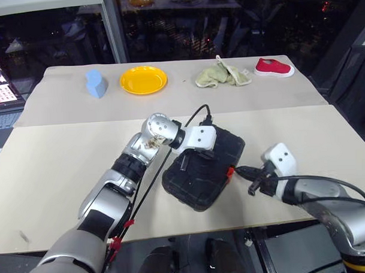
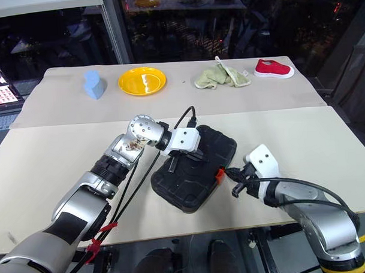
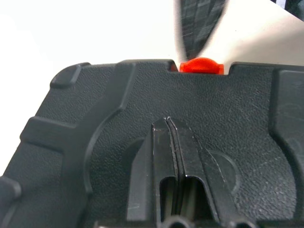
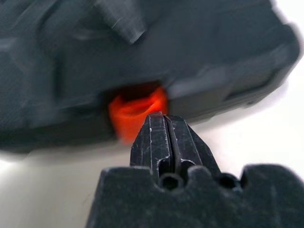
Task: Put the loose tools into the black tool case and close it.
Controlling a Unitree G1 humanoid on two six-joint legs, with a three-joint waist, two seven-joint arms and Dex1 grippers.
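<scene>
- The black tool case (image 1: pixel 204 168) lies shut on the near table (image 1: pixel 64 170), slanted, its small orange latch (image 1: pixel 230 171) on the edge facing my right side.
- My left claw (image 2: pixel 184 155) rests on top of the lid, fingers pressed together with nothing between them, pushing down flat.
- My right claw (image 4: pixel 164 124) is also pressed together and empty, its tip right at the latch; I can't tell whether it touches.
- I see no loose tools lying about on the table, so I judge they are inside and only the latching is left.
- The case looks like stiff moulded plastic with a grainy skin, so it should not slip under my fingers or bend.
- The latch is small and likely snaps: I would push it with the closed tip, not pinch it, while my left holds the lid.
</scene>
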